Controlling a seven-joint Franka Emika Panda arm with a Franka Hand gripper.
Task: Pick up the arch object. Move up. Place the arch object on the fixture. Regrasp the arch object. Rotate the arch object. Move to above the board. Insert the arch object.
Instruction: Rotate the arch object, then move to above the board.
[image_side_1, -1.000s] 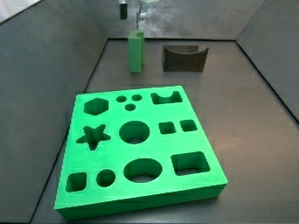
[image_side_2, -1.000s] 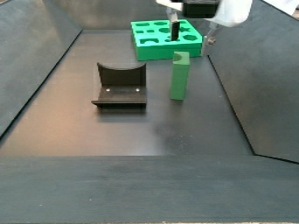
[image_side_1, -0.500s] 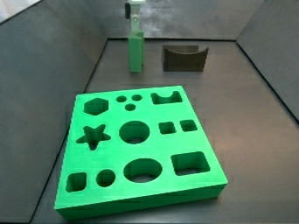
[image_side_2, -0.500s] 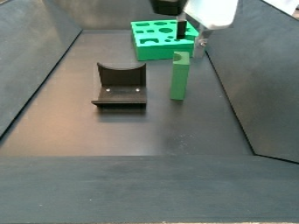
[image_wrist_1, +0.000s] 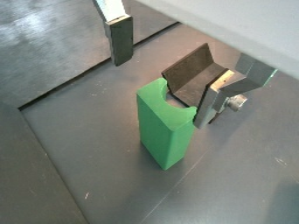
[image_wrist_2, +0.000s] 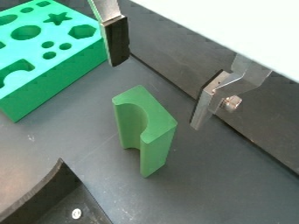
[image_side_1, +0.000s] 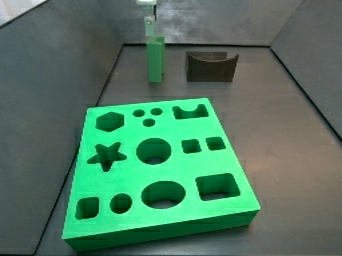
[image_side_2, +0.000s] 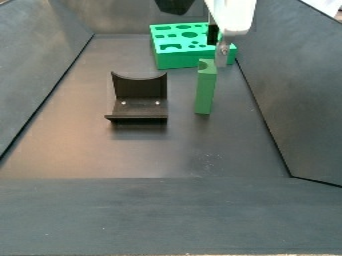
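Nothing is done yet: the wide-open, empty gripper (image_wrist_2: 158, 74) hangs over the upright arch object (image_wrist_2: 145, 129), which stands on the floor, with the fixture (image_side_2: 136, 96) and board (image_side_1: 158, 168) untouched.

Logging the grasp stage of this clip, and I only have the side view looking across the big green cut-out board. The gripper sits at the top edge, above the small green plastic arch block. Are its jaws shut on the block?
Observer: No. In both wrist views the gripper is open, with its flat silver fingers on either side of the small green plastic arch object and gaps showing.
Operator: Which way is its notch?
Observer: The block stands upright on the floor. The curved notch runs down one side face, roughly toward the dark fixture.
Operator: Does it touch the dark block?
Observer: No. In a side view the dark grey-brown fixture stands clearly apart from it, with nothing in its dip.
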